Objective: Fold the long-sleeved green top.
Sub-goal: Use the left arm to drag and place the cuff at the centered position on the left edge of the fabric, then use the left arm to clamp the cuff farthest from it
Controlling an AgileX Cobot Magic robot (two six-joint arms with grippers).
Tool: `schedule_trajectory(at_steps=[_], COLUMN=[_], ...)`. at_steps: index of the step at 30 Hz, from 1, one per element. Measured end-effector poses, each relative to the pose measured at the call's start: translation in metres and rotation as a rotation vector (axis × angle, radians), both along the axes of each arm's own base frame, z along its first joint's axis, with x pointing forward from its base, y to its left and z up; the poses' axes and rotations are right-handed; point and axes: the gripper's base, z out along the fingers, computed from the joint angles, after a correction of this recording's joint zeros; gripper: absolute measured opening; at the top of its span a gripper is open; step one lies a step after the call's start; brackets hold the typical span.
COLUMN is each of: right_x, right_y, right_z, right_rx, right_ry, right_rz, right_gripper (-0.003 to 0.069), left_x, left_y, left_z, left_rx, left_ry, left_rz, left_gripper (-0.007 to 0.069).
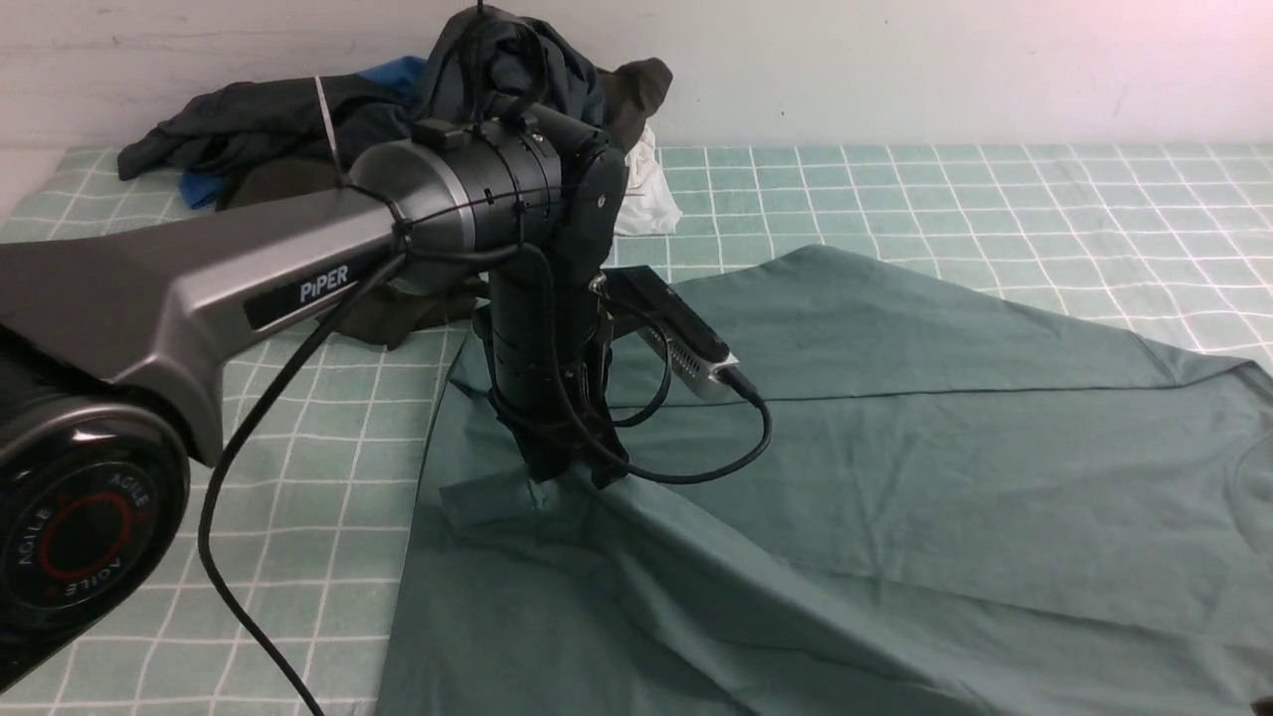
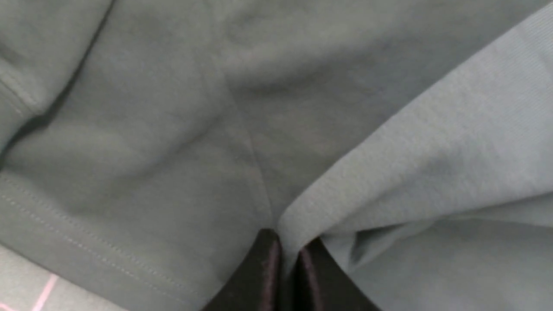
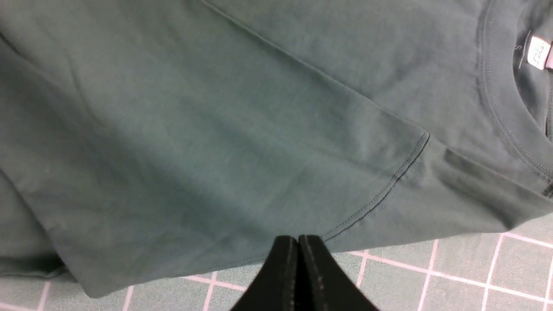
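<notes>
The green long-sleeved top [image 1: 895, 447] lies spread over the checked table, reaching from the centre to the right edge of the front view. My left gripper [image 1: 567, 477] points straight down onto the garment's left part, beside a cuffed sleeve end [image 1: 487, 497]. In the left wrist view that gripper [image 2: 288, 246] is shut on a raised fold of the top's green fabric [image 2: 173, 151]. My right gripper [image 3: 298, 238] is shut with nothing between its fingers. It hangs over a stitched edge of the top [image 3: 216, 129], with the ribbed neck [image 3: 497, 99] off to one side.
A heap of dark garments [image 1: 298, 119] with a blue piece [image 1: 398, 75] and a white cloth [image 1: 646, 189] lies at the back left against the wall. The green checked tablecloth [image 1: 995, 199] shows behind and left of the top. A black cable [image 1: 239, 447] hangs from the left arm.
</notes>
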Motion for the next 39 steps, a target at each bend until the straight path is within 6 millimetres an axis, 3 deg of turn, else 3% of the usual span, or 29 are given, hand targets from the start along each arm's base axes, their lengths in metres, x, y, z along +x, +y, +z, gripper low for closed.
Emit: schedule_trajectory(at_steps=[6,15,21,25,28,34,39], right_x=[0.004,0.022,0.031,0.033,0.033,0.034,0.034], right_y=[-0.002,-0.007,-0.007,-0.006,-0.006,-0.005,-0.005], right_z=[0.001,-0.003,-0.011,-0.013,-0.013,-0.013,-0.013], right_rx=[-0.012,-0.056,-0.059,-0.056,-0.056,-0.047,-0.044], right_ry=[-0.042,-0.099,-0.068,-0.062,-0.063,-0.073,-0.075], right_rz=[-0.022,-0.13,-0.155,-0.153,-0.153,-0.152,-0.152], right_gripper=[-0.0013,0.0034,0.0083,0.0125,0.0146,0.0158,0.0158], left_x=[0.005,0.026,0.03,0.028,0.029,0.042,0.058], left_y=[0.003,0.001,0.002,0.016,0.035,0.07,0.087], left_z=[0.002,0.046,0.065,0.077,0.078,0.056,0.042], left_rx=[0.041,0.019,-0.01,-0.078,-0.139,-0.22,-0.276], left_ry=[-0.04,-0.24,-0.292,-0.27,-0.215,-0.093,-0.097], left_rz=[0.03,0.159,0.199,0.286,0.361,0.52,0.613], left_gripper=[0.0126,0.0353,0.0378,0.0378,0.0378,0.0378,0.0378])
